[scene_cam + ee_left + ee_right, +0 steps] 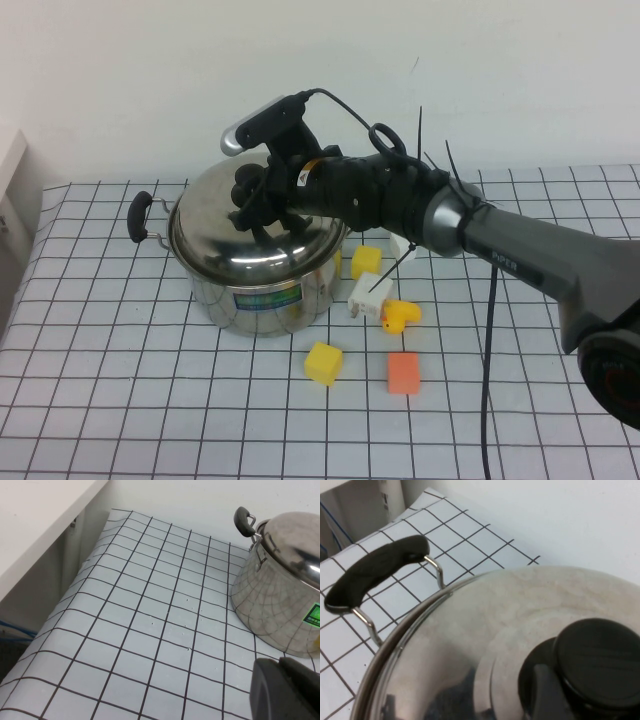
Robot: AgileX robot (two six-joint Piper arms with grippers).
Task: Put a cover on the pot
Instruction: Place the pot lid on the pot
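The shiny steel pot (215, 298) with a blue-green label stands at the table's back left, one black side handle (140, 215) showing. The domed steel lid (225, 250) sits on its rim. My right gripper (256, 196) reaches over from the right and is open around the lid's black knob (600, 655); one fingertip (546, 692) lies against the knob's base. My left gripper (286, 690) is shut and empty, low over the table left of the pot (270, 610); it does not show in the high view.
Two yellow cubes (366, 262) (323, 363), an orange cube (403, 372), a white block (368, 296) and a yellow duck (403, 316) lie right of the pot. A white shelf (40, 520) borders the table's left edge.
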